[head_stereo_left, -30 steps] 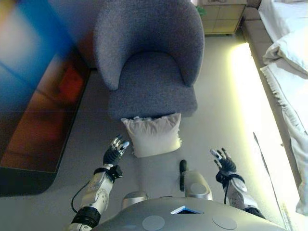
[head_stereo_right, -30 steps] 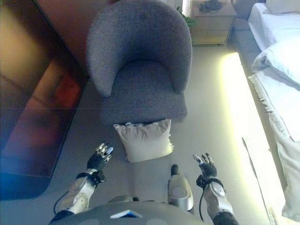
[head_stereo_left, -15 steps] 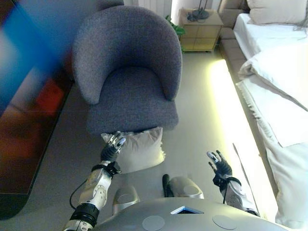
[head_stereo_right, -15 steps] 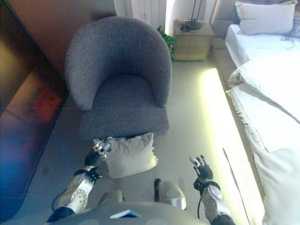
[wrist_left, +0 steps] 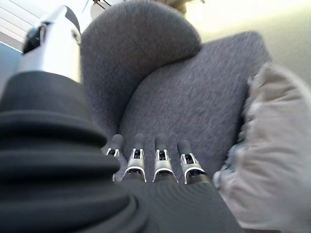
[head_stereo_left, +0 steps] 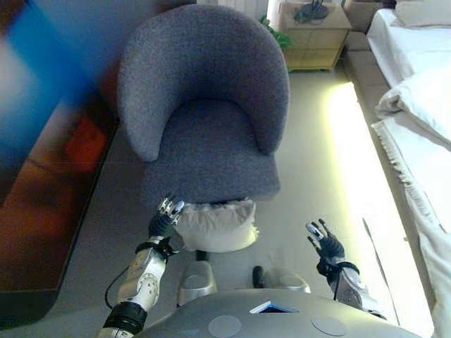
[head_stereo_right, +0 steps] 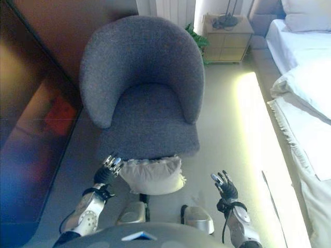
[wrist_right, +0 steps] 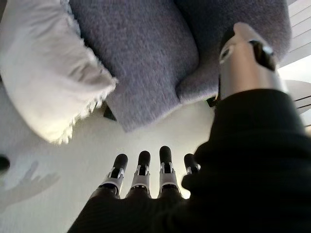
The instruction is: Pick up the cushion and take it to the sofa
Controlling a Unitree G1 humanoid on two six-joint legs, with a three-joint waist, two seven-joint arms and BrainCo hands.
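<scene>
A cream fringed cushion point(head_stereo_left: 216, 224) stands on the floor, leaning against the front of a grey upholstered armchair point(head_stereo_left: 208, 120). It also shows in the left wrist view point(wrist_left: 269, 155) and the right wrist view point(wrist_right: 46, 68). My left hand point(head_stereo_left: 163, 218) is open, its fingers straight, just left of the cushion's upper left corner; I cannot tell if it touches. My right hand point(head_stereo_left: 325, 244) is open and empty, held above the floor well to the right of the cushion.
A dark glossy cabinet front point(head_stereo_left: 49, 162) runs along the left. A bed with white bedding point(head_stereo_left: 423, 113) lies on the right, with a lit strip of floor point(head_stereo_left: 352, 162) beside it. A wooden nightstand point(head_stereo_left: 313, 32) stands at the back.
The camera view has shifted, so the chair and cushion sit lower and more central. My left hand stays by the cushion's left corner. My right hand stays open to the right.
</scene>
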